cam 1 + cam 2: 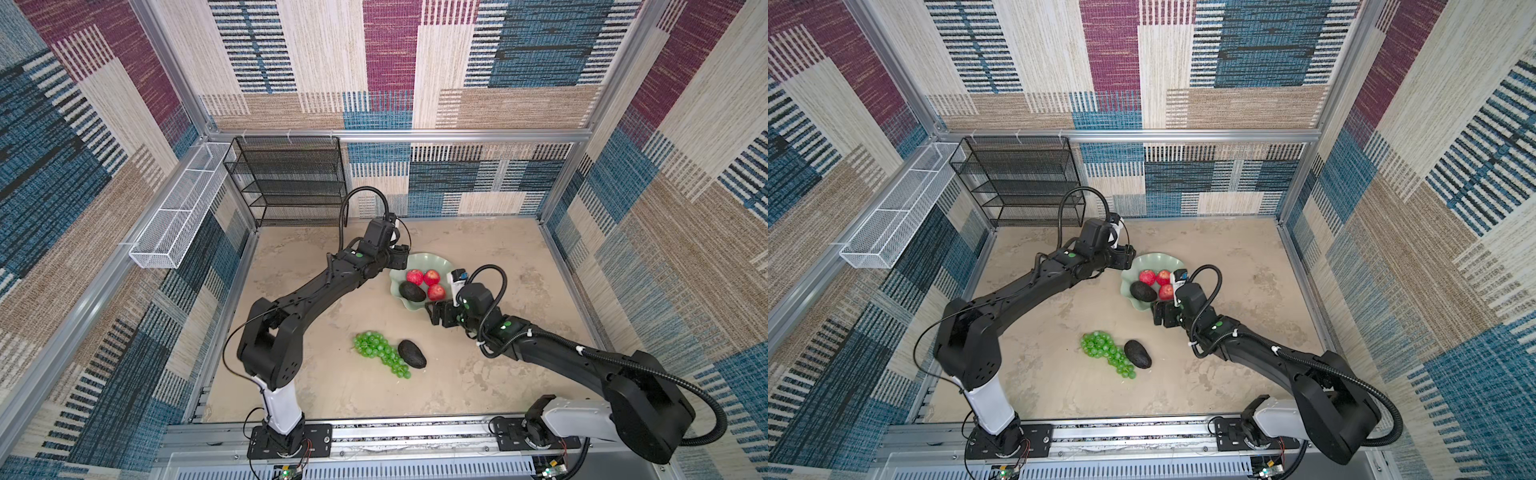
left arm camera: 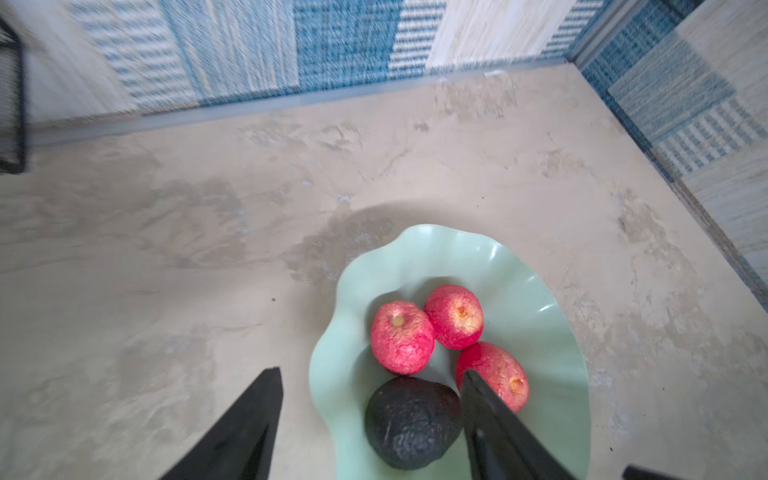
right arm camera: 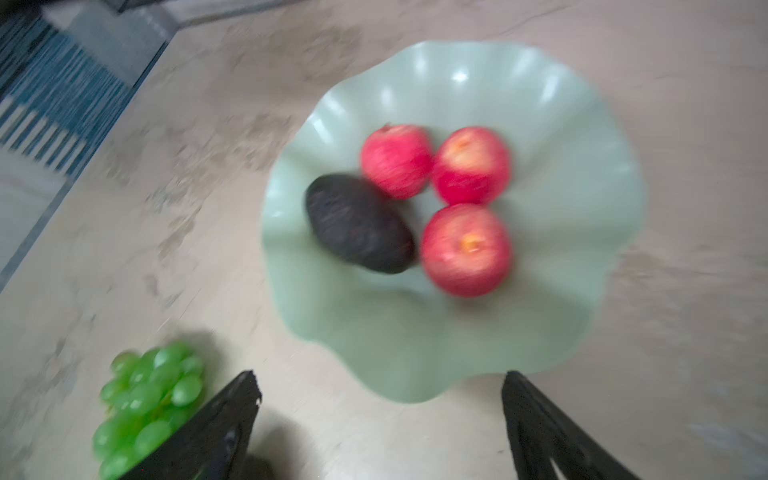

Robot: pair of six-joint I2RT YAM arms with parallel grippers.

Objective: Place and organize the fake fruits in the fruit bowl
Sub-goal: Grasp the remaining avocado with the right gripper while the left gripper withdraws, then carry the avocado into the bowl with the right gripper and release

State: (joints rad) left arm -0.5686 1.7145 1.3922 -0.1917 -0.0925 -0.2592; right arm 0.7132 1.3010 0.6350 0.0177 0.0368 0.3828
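Bowl (image 1: pixel 428 262): set on the table (image 1: pixel 519 257), between the two grippers.
Apples (image 1: pixel 432 277): three, clustered inside the bowl.
Inner avocado (image 1: pixel 412 291): laid in the bowl, against the apples.
Loose avocado (image 1: pixel 412 354): laid on the table, just beside the grapes (image 1: pixel 380 351).
Left gripper (image 2: pixel 370 372): fingers parted, nothing grasped; held over the bowl's rim.
Right gripper (image 3: pixel 379 374): fingers spread wide, nothing grasped; held at the bowl's near edge.

The bowl (image 1: pixel 428 261) is pale mint green; its three apples (image 1: pixel 432 277) red with yellowish dimples; both avocados (image 1: pixel 411 353) blackish; the grapes (image 1: pixel 378 351) bright green. The worktop (image 1: pixel 498 365) is mottled beige, the walls (image 1: pixel 390 50) striped blue, maroon and cream patchwork.
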